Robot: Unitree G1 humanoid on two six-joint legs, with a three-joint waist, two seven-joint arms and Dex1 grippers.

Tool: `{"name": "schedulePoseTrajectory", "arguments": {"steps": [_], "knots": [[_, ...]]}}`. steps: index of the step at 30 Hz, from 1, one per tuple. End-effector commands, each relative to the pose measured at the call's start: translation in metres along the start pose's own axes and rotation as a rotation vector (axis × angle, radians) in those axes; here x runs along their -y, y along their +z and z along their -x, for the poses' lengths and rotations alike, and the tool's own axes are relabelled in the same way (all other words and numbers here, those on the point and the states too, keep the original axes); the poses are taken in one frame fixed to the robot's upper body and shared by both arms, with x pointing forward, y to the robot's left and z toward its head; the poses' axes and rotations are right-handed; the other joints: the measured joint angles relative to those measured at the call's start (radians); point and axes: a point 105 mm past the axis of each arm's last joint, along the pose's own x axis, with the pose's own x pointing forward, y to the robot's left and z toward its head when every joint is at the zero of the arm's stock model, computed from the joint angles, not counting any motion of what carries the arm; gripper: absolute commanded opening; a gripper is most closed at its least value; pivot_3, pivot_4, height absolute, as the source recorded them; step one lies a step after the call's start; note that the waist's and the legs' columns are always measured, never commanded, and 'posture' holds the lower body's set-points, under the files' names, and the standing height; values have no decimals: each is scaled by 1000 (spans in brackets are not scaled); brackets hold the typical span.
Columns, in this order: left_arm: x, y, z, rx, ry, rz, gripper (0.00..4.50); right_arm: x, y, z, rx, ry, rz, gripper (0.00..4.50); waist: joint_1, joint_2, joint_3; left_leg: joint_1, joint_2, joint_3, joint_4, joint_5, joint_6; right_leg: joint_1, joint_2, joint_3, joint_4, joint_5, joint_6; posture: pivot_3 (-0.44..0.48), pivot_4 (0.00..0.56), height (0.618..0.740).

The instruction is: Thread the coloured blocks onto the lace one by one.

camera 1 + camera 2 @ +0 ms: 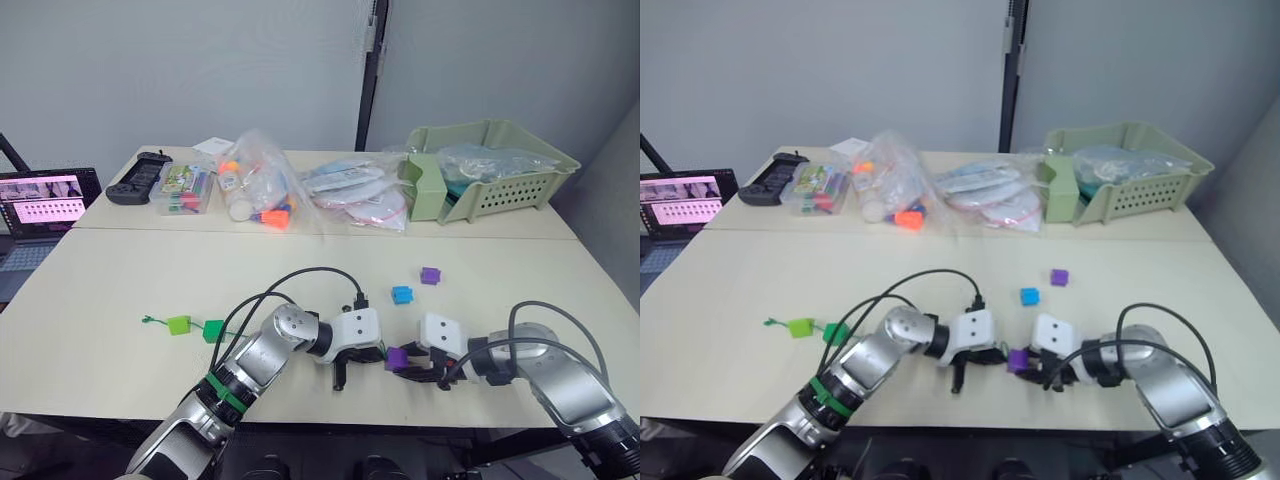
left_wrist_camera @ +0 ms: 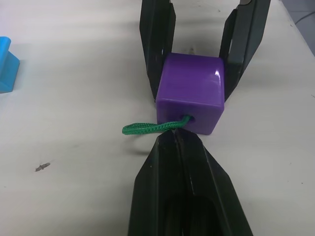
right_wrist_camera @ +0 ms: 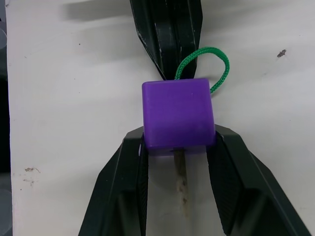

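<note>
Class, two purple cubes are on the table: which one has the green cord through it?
The purple cube held in the right tool; the other purple cube sits free beyond the blue one.

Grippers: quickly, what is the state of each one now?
Left gripper: shut on the lace.
Right gripper: shut on the purple cube.

- Purple cube: smooth glossy plastic.
- Lace: braided green cord, matt.
- Worktop: smooth, pale, faintly scuffed, perhaps laminate.
- Tool fingers: black, semi-gloss.

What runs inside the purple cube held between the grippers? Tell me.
The green lace enters the purple cube through a hole on one side, and its pale tip emerges opposite. The stretch inside the cube is hidden.
</note>
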Motion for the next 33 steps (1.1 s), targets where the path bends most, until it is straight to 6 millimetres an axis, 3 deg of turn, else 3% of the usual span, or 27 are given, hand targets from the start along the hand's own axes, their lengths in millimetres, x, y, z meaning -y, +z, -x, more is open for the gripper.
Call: {"name": "schedulePoseTrajectory", "arguments": {"steps": [1,3,4,13,16,23,28,33], "knots": [[9,14,-7,45,-41,-22,0,-4,2,-3,4,12,8,1166,1,0,0,0,0,0,0,0,0,0,0,0,0,0,0,0,150,740],[6,12,-1,53,-30,-11,0,-4,2,-3,5,11,8,1166,0,0,0,0,0,0,0,0,0,0,0,0,0,0,0,0,150,740],[6,12,2,56,-44,-8,256,-4,2,-3,5,10,8,1166,0,0,0,0,0,0,0,0,0,0,0,0,0,0,0,0,150,740],[-7,10,32,61,-6,28,3154,-4,1,-5,7,9,6,1166,-7,0,0,0,1,0,0,0,0,-1,1,0,0,0,0,0,150,740],[-13,6,47,49,24,31,3165,-4,1,-5,7,10,7,1166,-8,0,0,0,1,0,0,0,0,-1,1,0,0,0,0,0,150,740],[-5,12,64,106,10,39,3165,-4,6,-7,20,13,16,1166,-9,0,0,0,2,0,-1,0,0,-1,1,0,0,0,0,0,150,740],[-6,12,71,111,6,27,3165,-8,13,-11,41,26,26,1166,-11,0,0,0,2,0,-1,0,0,-1,1,0,0,0,-1,0,150,740],[-6,-3,69,43,6,-42,3165,-11,15,-16,47,37,26,1166,-10,0,0,0,2,0,-1,0,0,-2,1,0,0,0,-1,0,150,740]]}}
